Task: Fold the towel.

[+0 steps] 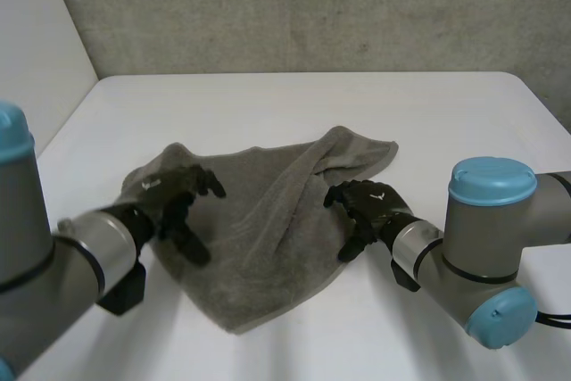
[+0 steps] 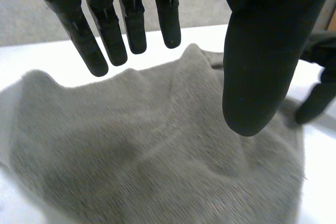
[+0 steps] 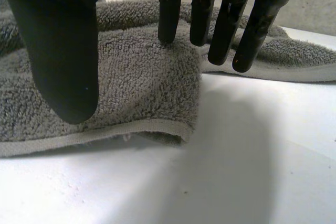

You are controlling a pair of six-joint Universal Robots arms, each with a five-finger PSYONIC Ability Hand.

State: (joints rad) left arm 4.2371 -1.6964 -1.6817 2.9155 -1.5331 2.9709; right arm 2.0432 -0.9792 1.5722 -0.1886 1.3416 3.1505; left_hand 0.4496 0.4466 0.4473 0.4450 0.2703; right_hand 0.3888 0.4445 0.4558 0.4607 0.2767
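Towel is lying rumpled at the middle of the white surface, with a raised ridge running across it from the far right corner toward the near edge.

Left hand is being held over the towel's left part. In the left wrist view its fingers are straight and spread from the thumb, above the cloth, and nothing is being pinched.

Right hand is being held at the towel's right edge. Its fingers are likewise straight and spread from the thumb, over the hemmed edge, and nothing is being gripped.

Contact with the cloth cannot be told for the right hand; the left is clear of it.

Risks being judged from here:
1. More than 1 layer may be gathered at the ridge, so the wrinkle is folded in.
2. The hem may be lost from the right fingers, since it is lying flat on the surface.
3. A skewed fold may be produced if unmatched points are taken by the 2 hands.
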